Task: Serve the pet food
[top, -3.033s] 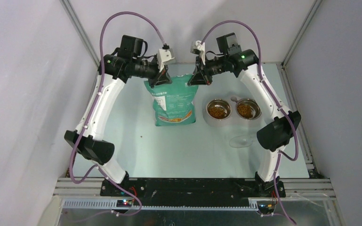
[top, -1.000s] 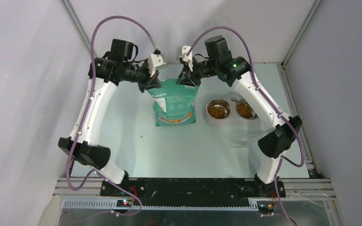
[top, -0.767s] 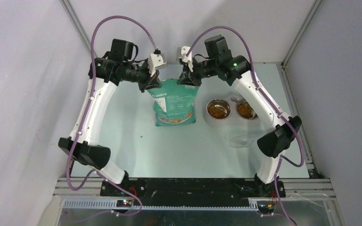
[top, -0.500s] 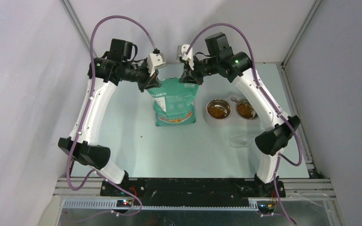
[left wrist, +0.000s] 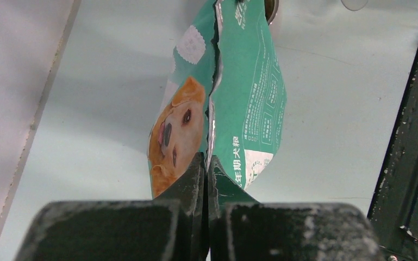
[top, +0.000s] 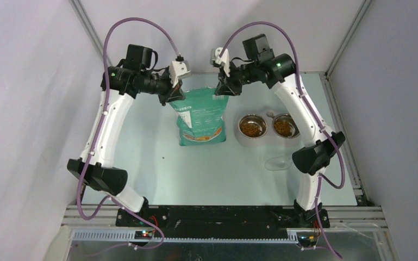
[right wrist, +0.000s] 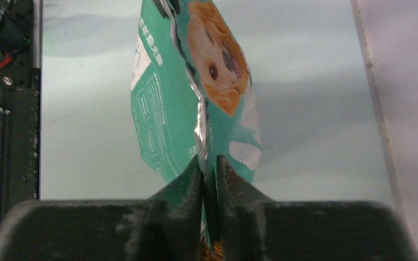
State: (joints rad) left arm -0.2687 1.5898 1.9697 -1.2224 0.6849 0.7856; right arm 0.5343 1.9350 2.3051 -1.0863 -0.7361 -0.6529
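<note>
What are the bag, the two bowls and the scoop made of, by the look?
Bag: looks like a printed plastic pouch with foil lining; a silvery inner edge shows along its seam in the wrist views.
Bowls: look like polished metal, probably steel, with shiny grey rims; both hold brown pet food.
Scoop: clear plastic, probably; the table shows through it.

We see a teal-green bag (top: 201, 117) printed with a golden dog's face (left wrist: 175, 136) and white text, silver along its torn edge. At its three o'clock, brown kibble (top: 252, 128) fills what look like steel-grey bowls (top: 263, 136).
</note>
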